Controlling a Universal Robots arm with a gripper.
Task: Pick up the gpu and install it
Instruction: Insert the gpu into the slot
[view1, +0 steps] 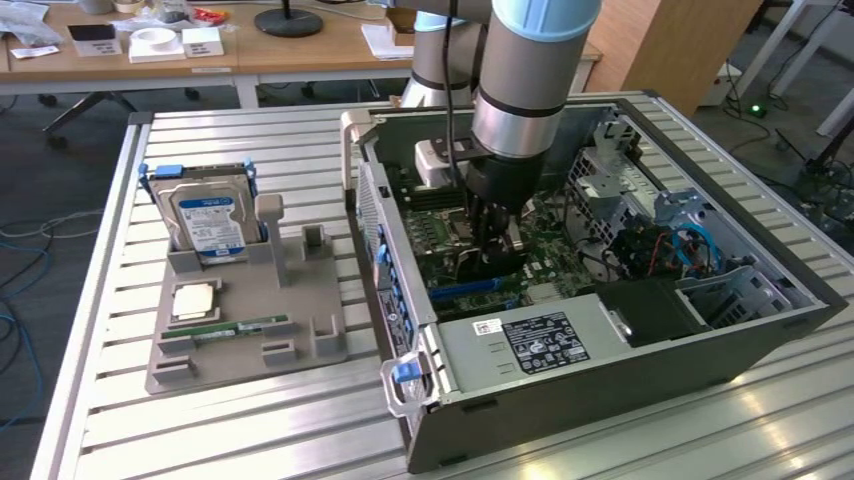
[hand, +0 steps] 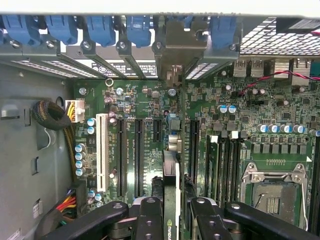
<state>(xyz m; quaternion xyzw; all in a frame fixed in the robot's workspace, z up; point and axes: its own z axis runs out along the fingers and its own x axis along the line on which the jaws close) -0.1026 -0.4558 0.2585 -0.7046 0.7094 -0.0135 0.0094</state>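
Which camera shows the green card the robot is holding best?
The wrist view: the gpu stands edge-on, clamped in the gripper, over the motherboard. The exterior view shows it largely hidden by the gripper inside the computer case.

**Layout of the tabletop, parts holder and open case**

The computer case (view1: 587, 400) is lying open on the tabletop (view1: 240, 430), toward the exterior view's right. A parts holder (view1: 310, 340) is sitting just beside it on the exterior view's left. A hard drive (view1: 207, 220) is standing upright at the holder's far end, and a RAM stick (view1: 240, 328) is lying flat nearer the camera. Inside the case, the gripper (view1: 491, 240) is hanging over the motherboard (hand: 250, 110). The gpu (hand: 171, 175) is standing on edge between the fingers (hand: 148, 215), among the expansion slots (hand: 130, 155).
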